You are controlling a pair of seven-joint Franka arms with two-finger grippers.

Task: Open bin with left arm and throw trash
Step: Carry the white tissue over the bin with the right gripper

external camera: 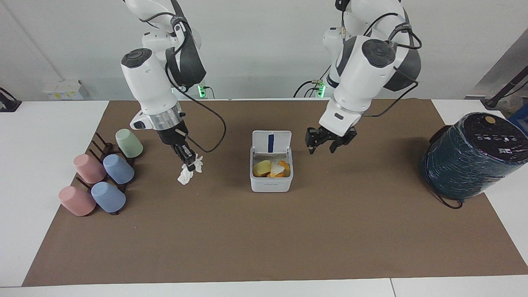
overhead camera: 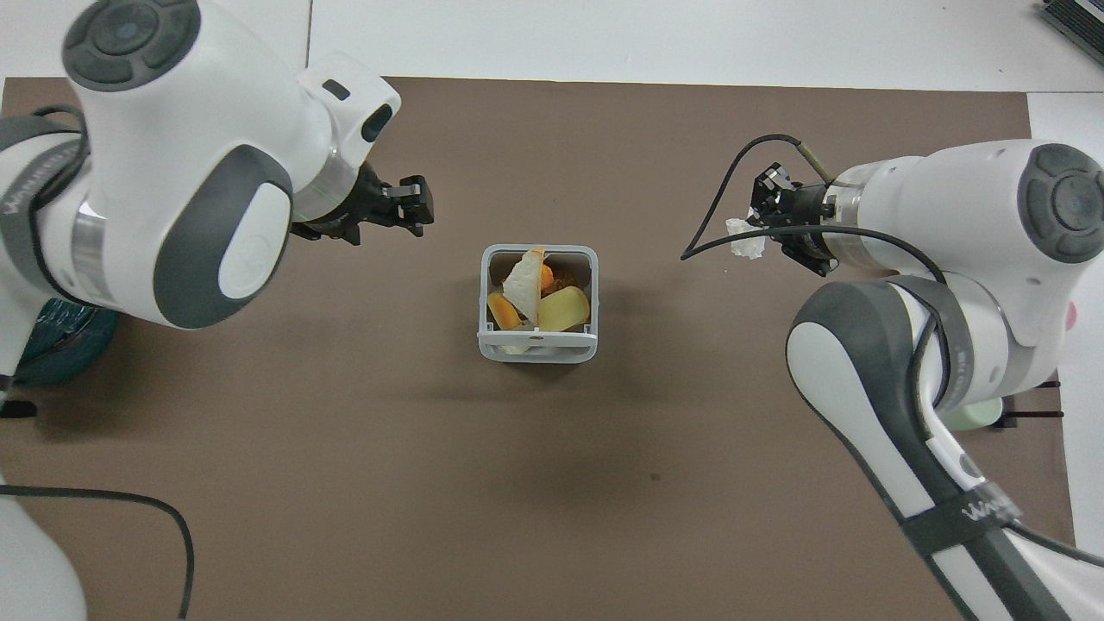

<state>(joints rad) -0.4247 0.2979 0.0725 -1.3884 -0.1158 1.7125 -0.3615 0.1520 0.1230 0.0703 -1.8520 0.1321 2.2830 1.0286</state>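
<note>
The white bin (external camera: 271, 185) stands mid-mat with its lid (external camera: 264, 142) up, blue strip showing. Inside lie the pale wedge (external camera: 276, 168), the orange chunk (external camera: 284, 165) and a yellow piece (external camera: 262, 167). In the overhead view the bin (overhead camera: 536, 349) shows the wedge (overhead camera: 522, 280) on top. My left gripper (external camera: 321, 149) is open and empty, raised over the mat beside the bin toward the left arm's end; it also shows in the overhead view (overhead camera: 421, 205). My right gripper (external camera: 189, 164) is shut on the white tissue wad (external camera: 185, 175), held above the mat between cups and bin; the tissue (overhead camera: 746, 240) hangs at the gripper (overhead camera: 759, 222).
Pastel cups (external camera: 103, 177) lie on a dark rack at the right arm's end; one green cup (overhead camera: 975, 410) shows from above. A big dark teal cylinder (external camera: 470, 156) with a cable stands at the left arm's end, also in the overhead view (overhead camera: 52, 345).
</note>
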